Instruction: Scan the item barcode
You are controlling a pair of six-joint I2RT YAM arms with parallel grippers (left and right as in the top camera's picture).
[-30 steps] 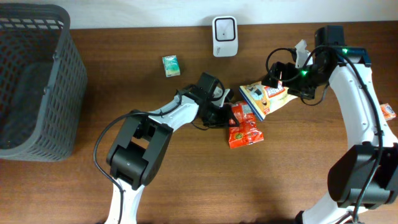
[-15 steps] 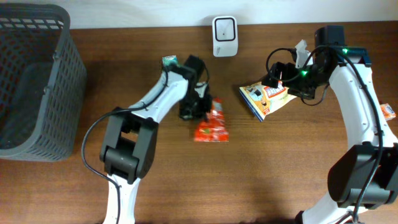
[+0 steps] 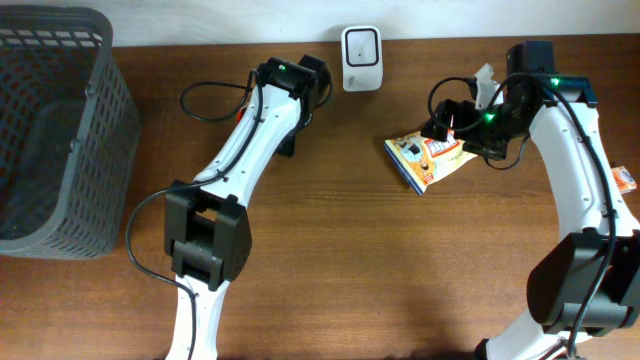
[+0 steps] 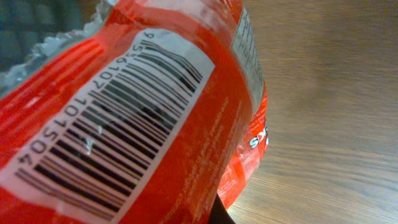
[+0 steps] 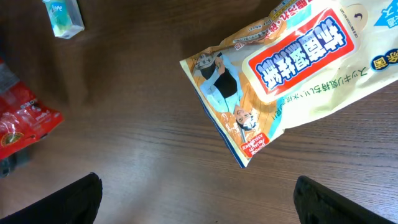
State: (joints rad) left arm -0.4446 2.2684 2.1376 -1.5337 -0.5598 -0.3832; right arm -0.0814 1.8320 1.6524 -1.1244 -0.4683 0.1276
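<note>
A red snack packet fills the left wrist view, its white barcode label facing the camera. My left gripper is shut on this packet, and one dark fingertip shows under its lower edge. From overhead the arm hides the packet; the gripper sits just left of the white scanner at the table's far edge. The right wrist view catches the red packet at its left edge. My right gripper stands open above a yellow snack bag.
A dark mesh basket stands at the far left. A small green packet lies near the left arm. An orange item pokes in at the right edge. The right arm's cables loop above the yellow bag.
My left gripper closed on the red packet and carried it from beside the yellow bag up and left, close to the scanner. The right arm and yellow bag have not moved.
</note>
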